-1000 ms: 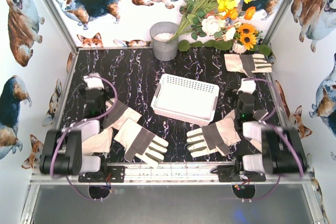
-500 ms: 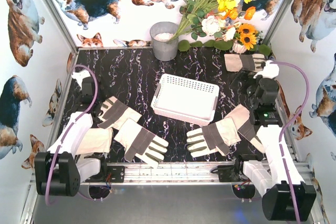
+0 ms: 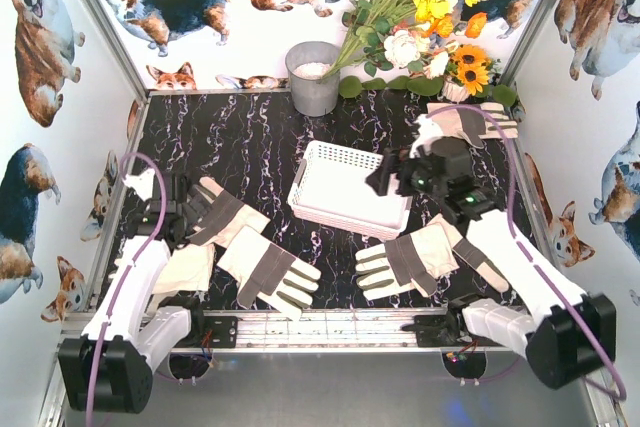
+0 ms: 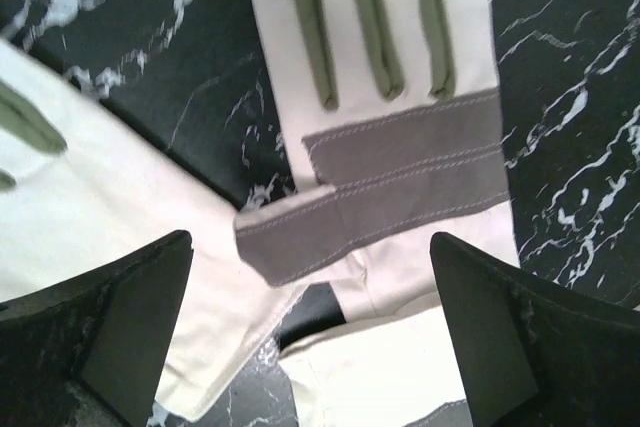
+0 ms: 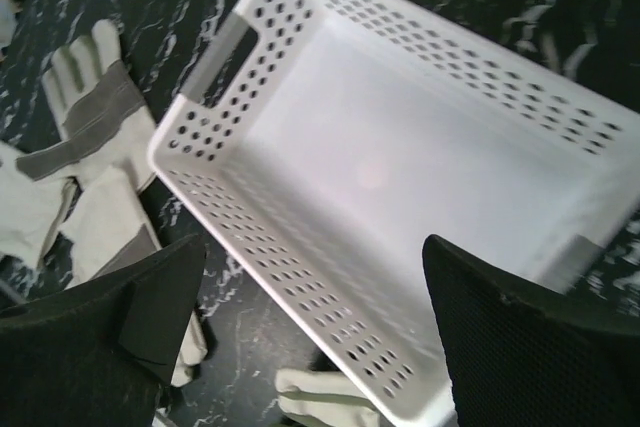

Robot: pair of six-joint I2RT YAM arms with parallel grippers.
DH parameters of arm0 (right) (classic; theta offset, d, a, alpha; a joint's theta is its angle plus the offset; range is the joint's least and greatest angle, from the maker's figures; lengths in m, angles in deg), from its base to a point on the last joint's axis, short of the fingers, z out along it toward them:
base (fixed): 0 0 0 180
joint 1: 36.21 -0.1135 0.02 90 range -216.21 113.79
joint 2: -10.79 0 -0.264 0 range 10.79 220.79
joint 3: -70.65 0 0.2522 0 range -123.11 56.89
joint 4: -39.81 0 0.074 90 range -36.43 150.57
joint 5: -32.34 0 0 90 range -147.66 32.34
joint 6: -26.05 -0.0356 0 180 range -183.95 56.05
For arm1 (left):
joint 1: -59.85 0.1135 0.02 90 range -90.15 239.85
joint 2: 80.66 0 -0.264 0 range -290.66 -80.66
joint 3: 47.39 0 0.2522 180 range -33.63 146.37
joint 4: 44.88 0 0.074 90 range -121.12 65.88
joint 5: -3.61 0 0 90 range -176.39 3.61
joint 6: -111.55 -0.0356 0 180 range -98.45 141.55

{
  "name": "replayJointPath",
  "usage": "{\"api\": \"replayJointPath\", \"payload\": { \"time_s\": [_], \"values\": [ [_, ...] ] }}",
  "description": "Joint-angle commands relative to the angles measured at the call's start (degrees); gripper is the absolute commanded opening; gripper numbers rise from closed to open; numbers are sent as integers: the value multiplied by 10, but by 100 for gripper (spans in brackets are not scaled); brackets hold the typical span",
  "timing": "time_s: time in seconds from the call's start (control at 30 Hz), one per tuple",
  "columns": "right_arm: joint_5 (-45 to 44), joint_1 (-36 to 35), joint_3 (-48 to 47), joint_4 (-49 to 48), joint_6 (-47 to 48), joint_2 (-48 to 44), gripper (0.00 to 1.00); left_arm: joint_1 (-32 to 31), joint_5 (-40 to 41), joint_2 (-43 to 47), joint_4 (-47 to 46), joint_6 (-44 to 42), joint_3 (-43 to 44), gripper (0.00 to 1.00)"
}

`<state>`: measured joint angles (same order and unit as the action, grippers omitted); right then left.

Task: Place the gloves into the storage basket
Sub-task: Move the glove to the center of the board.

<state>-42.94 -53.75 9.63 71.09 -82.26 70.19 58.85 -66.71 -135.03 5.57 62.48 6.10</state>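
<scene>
One limp, light glove (image 4: 345, 37) lies below your left claw (image 4: 310, 277), spread wide, empty; pinch the grey palm patch (image 4: 400, 162), expect flopping.

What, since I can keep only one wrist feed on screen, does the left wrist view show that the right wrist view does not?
Only the left wrist view: a close look at one cream fabric glove with a grey patch, lying flat, fingers straight, touching another glove's pale fabric. Only the right wrist view: the white perforated plastic basket, with no glove in its visible interior. Both: gloves lying on the black marbled tabletop, framed by an open left gripper or right gripper.
</scene>
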Motion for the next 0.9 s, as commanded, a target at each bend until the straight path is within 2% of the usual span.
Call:
{"api": "replayJointPath", "payload": {
  "time_s": [0.0,0.07,0.17,0.33,0.43,0.6,0.87],
  "values": [
    [27,-43,-40,-105,-35,41,91,2,-41,32,31,81,-49,95],
    [26,-61,-52,-110,-35,76,90,2,-83,46,10,86,-72,88],
    [26,-77,-56,-117,-34,98,90,2,-115,52,9,89,-87,83],
    [24,-88,-46,-137,-45,107,90,3,-73,43,60,105,-94,83],
    [20,-91,-43,-140,-47,110,90,3,-62,51,43,119,-111,82],
    [33,-93,-50,-136,-41,111,90,3,-63,34,-19,98,-123,61],
    [44,-101,-57,-127,-29,121,90,5,-53,-42,-54,47,-100,37]
  ]
}}
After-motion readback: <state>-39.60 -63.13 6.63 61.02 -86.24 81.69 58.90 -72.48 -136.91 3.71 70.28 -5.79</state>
